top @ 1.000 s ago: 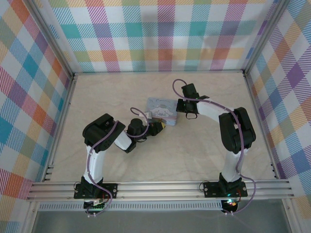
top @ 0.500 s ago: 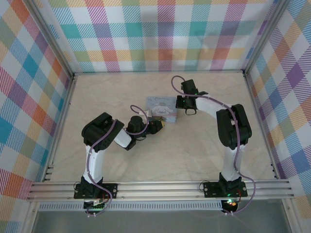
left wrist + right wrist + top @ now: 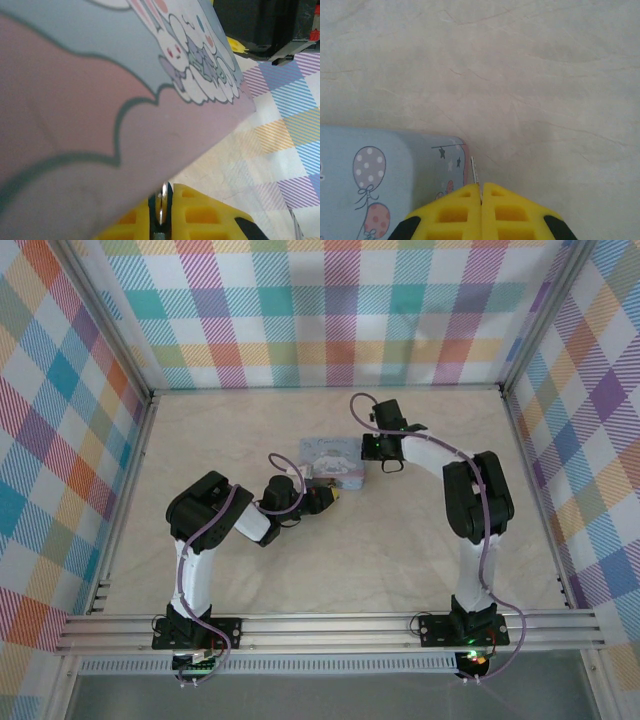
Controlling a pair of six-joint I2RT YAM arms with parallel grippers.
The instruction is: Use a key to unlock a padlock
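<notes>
While the left gripper [image 3: 330,497] crowds the tin [image 3: 330,455] at its 6 o'clock side, its yellow fingers [image 3: 200,215] pinch a bright metal sliver [image 3: 161,206]; the padlock on that side is blocked from sight. At the tin's 3 o'clock corner, the right gripper [image 3: 481,187] is closed on a thin blade [image 3: 475,171], with bare table [image 3: 545,75] beyond.
</notes>
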